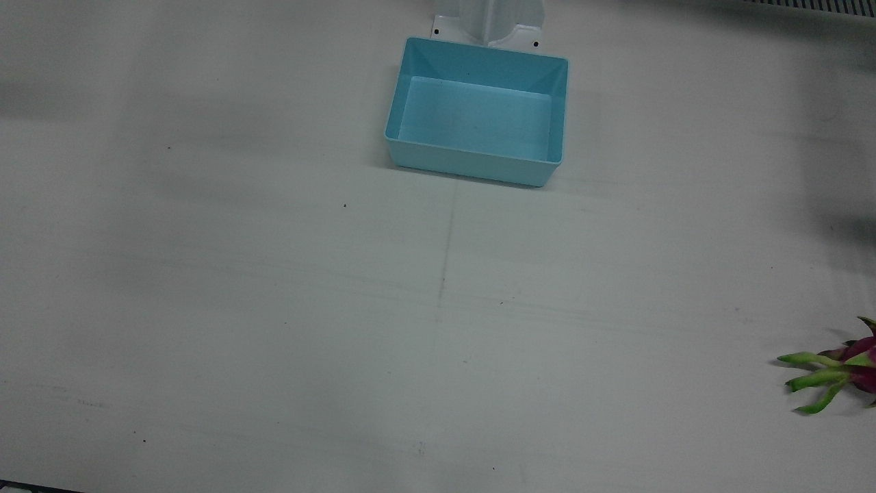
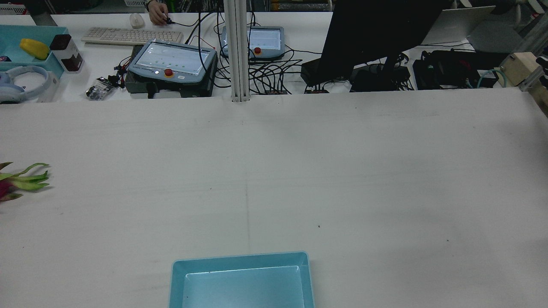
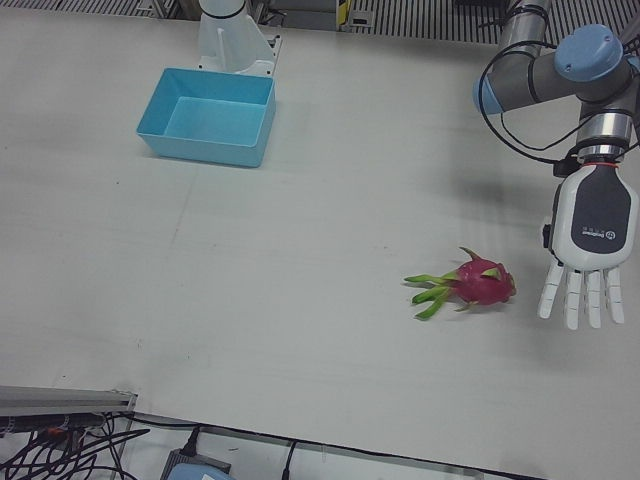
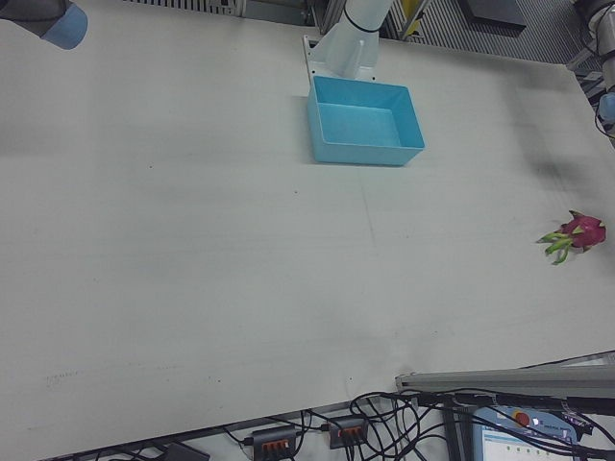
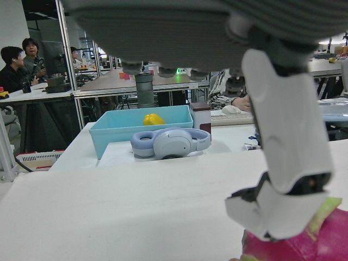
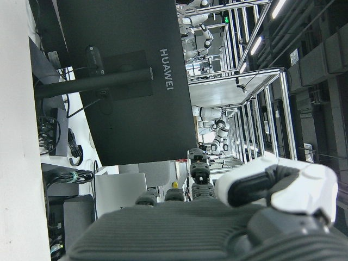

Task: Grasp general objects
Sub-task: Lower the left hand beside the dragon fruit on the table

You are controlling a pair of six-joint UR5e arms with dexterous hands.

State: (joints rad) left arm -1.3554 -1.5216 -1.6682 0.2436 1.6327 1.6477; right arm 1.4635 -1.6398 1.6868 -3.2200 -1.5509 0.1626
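In the left-front view, an empty blue bin [image 3: 207, 117] sits far left on the white table [image 3: 300, 250]. A pink dragon fruit [image 3: 483, 283] with green leaves lies right of centre. Just beside it, the left hand [image 3: 588, 250] hangs fingers spread, empty. The right hand [image 6: 217, 228] looks empty, fingers apart.

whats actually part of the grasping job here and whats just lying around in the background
Part of the job:
- dragon fruit, lying on the table
- blue bin, empty
- left hand, open, beside the fruit and not touching it

Just lying about, on the far desk:
- headphones
- keyboard
- monitor
- teach pendants
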